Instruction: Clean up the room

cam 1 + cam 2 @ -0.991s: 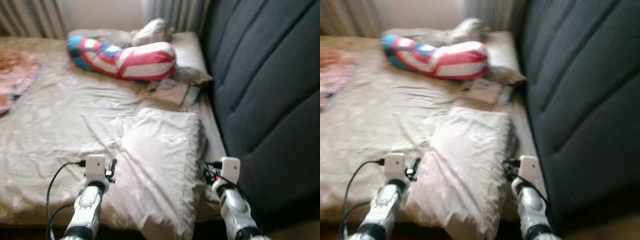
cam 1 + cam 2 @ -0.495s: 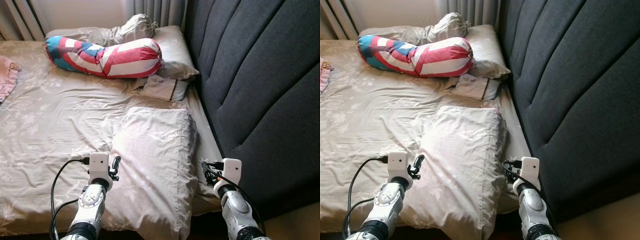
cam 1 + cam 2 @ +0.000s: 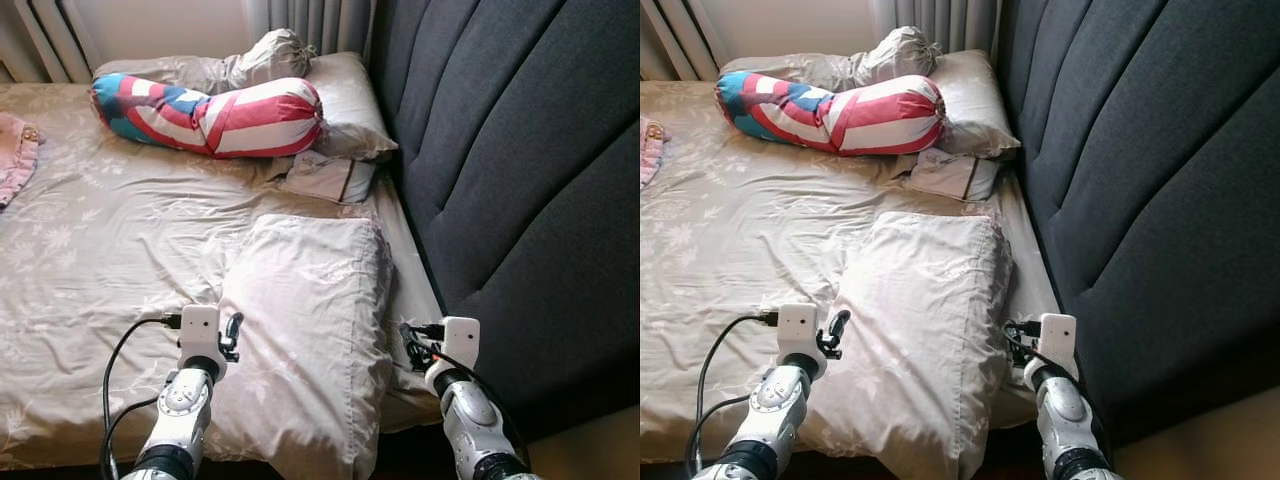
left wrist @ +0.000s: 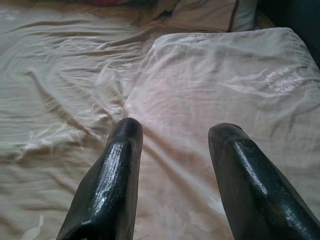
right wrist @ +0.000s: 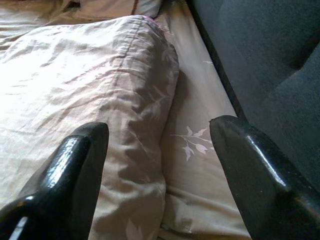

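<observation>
1. Beige floral bedding is covering the bed (image 3: 90,250) in the left eye view. A large pillow (image 3: 305,320) is lying flat near the bed's right edge, beside the dark grey padded headboard (image 3: 520,170). A red, white and blue striped bolster (image 3: 215,115) is lying at the far end, in front of a second pillow (image 3: 350,105) and a bundled grey cloth (image 3: 270,55). A small folded item (image 3: 330,177) is sitting between the bolster and the large pillow. Something pink (image 3: 15,160) is lying at the bed's far left edge.
2. The left hand (image 4: 175,132) is hovering over the large pillow's left edge in the left wrist view, fingers (image 4: 117,170) spread apart and holding nothing.
3. The right hand (image 5: 160,130) is sitting at the pillow's right edge in the right wrist view, fingers (image 5: 245,160) apart, one over the pillow and one over the sheet beside the headboard.
</observation>
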Motion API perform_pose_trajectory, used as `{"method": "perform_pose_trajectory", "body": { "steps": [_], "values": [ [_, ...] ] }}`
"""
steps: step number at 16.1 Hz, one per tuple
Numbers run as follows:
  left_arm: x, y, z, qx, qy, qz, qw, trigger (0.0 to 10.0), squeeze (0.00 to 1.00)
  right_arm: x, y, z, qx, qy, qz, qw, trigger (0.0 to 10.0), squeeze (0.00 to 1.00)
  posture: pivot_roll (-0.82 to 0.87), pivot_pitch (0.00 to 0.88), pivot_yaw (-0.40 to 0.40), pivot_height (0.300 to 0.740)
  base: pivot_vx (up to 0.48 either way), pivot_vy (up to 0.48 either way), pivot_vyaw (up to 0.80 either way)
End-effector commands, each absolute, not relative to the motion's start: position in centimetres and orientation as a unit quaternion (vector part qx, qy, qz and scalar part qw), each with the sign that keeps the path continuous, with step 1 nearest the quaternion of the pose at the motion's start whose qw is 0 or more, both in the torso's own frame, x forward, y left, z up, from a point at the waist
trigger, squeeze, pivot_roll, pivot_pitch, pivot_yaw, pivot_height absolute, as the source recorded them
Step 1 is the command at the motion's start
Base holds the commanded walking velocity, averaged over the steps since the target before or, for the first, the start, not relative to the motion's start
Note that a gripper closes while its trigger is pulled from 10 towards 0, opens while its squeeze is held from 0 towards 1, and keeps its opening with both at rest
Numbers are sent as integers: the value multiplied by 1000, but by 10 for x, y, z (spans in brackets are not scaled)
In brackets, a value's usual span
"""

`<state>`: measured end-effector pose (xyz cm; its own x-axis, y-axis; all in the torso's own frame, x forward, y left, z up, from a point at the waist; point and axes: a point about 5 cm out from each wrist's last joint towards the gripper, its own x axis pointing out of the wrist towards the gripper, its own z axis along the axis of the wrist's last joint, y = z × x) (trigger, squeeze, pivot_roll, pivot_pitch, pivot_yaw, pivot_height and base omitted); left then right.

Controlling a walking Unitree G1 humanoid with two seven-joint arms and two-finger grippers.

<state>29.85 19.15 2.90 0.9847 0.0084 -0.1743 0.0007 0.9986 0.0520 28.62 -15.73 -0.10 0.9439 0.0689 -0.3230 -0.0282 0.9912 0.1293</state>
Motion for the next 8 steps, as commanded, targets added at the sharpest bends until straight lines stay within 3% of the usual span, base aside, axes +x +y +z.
{"method": "perform_pose_trajectory", "body": {
  "steps": [1, 6, 8],
  "values": [
    [296, 192, 25, 30, 98, 2, 995, 10000, 0, 285, -157, -3, 51, 171, 29, 984, 10000, 0, -149, 74, -74, 740, 311, 0, 0],
    [296, 191, 25, 30, 97, 1, 995, 10000, 0, 284, -158, -3, 62, 173, 24, 983, 10000, 0, -147, 75, -75, 740, 343, 0, 0],
    [296, 190, 26, 28, 94, -4, 995, 10000, 0, 284, -158, -3, 65, 172, 21, 983, 10000, 0, -148, 75, -75, 740, 0, 0, 0]
  ]
}}
